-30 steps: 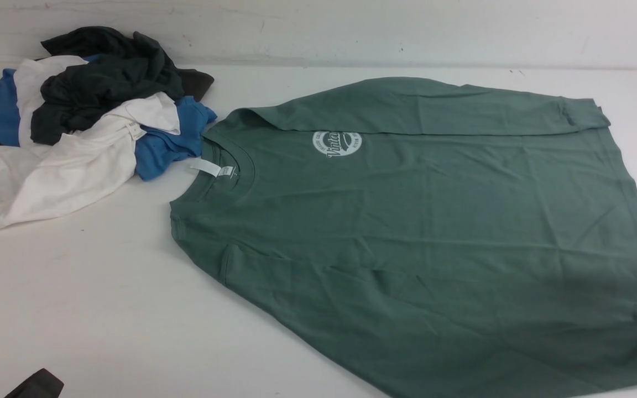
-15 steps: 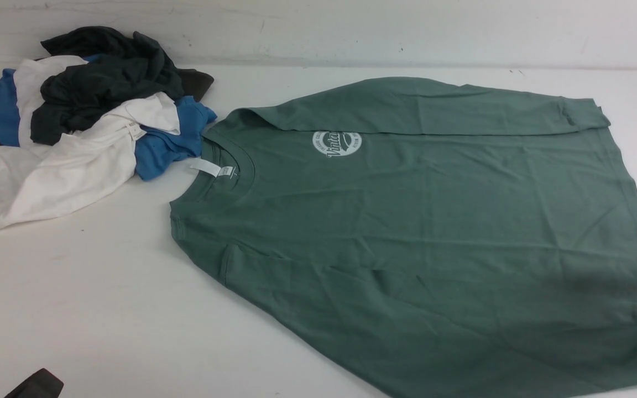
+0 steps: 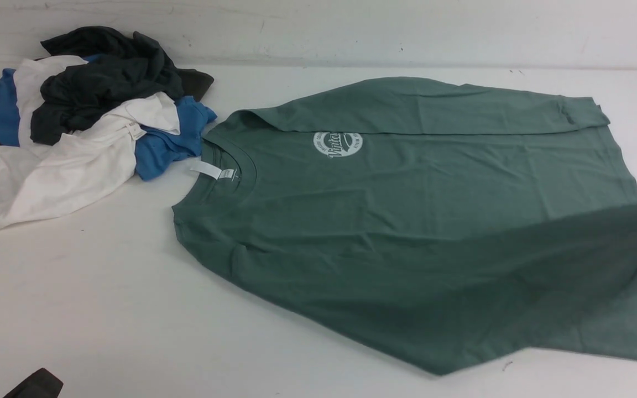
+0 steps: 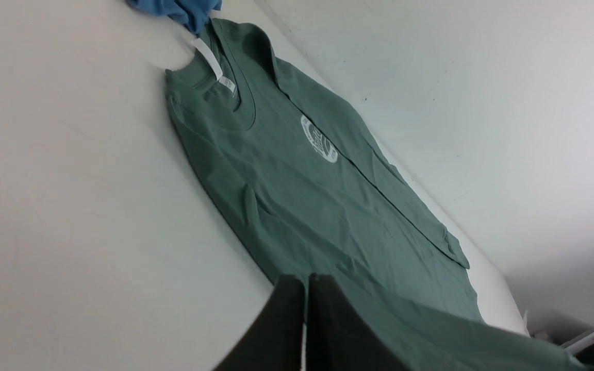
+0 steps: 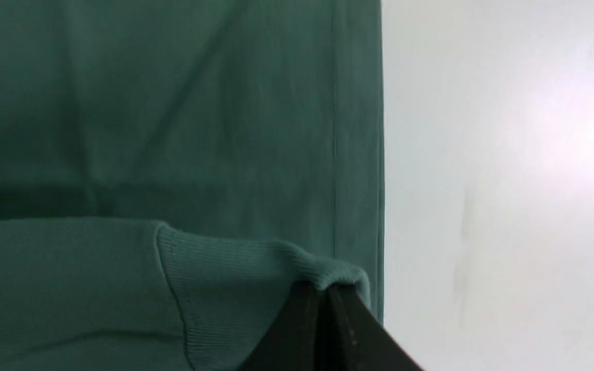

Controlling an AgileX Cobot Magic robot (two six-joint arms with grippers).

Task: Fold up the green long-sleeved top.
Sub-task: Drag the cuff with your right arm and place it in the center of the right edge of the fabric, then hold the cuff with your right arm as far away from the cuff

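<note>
Right gripper [image 5: 326,289] pinches the ribbed cuff [image 5: 256,263] of the sage-green cotton long-sleeved top [image 3: 407,210]; lay it flat across, taut (left gripper [image 4: 306,282] closed, empty).

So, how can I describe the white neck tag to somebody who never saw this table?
On the white table lies a large green long-sleeved top, right of a heap of blue, white and dark clothes. At its crew neck, facing that heap, sits the neck tag. Unlike the round white chest logo, it is a plain narrow strip.
</note>
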